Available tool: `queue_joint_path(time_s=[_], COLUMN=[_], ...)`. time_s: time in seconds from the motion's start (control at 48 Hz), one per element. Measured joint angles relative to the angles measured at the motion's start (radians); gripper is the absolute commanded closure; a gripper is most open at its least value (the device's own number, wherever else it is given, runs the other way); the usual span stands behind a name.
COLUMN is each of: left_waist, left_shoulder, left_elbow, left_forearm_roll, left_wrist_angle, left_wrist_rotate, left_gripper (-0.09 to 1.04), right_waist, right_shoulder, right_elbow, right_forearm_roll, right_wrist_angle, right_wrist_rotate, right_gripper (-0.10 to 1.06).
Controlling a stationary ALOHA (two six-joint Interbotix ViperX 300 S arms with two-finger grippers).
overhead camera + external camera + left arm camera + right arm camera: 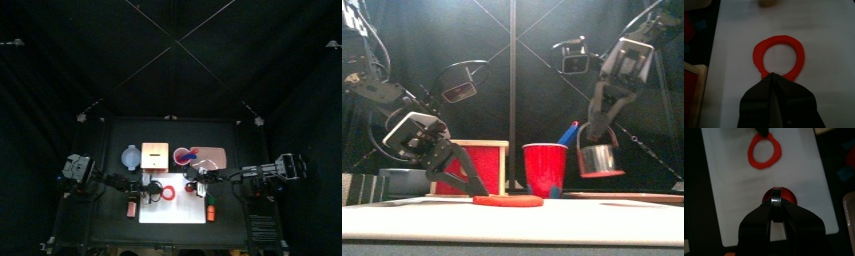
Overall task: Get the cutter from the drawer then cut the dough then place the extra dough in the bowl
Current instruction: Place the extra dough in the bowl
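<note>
Booth interior, with the black table point(107, 228) as reference. Behind the table hangs the black back curtain point(171, 60), which fills the upper half of the top view. A left curtain point(38, 100) and a right curtain point(305, 100) close in on either side of the table. Seen level from the table's front edge, the back curtain shows vertical folds catching faint light.

Dim overall, black bkgd, bright glare on white board point(174, 212), soft shadows
</note>
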Motion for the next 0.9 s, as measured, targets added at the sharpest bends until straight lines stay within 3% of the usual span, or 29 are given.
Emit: queue_joint_path(time_s=[0.188,0.521,0.771,0.896], left_waist=[0.009,0.014,0.015,0.015], left_shoulder=[-0.015,-0.021,-0.041,-0.057], left_elbow=[-0.012,-0.020,-0.020,-0.017], left_forearm_roll=[-0.002,-0.002,-0.002,-0.003], left_wrist_angle=[0.020,0.020,0.021,0.021], left_wrist_rotate=[-0.002,0.000,-0.002,-0.002], left_gripper=[0.43,0.41,0.40,0.34], right_waist=[0.028,0.060,0.061,0.060], right_shoulder=[-0.002,-0.002,-0.002,-0.002], right_elbow=[0.066,0.080,0.074,0.072], right_forearm_roll=[0.005,0.003,-0.002,-0.006], right_wrist_angle=[-0.109,-0.135,-0.143,-0.155], right_wrist_rotate=[0.000,0.000,0.000,0.000], right_gripper=[0.37,0.15,0.14,0.14])
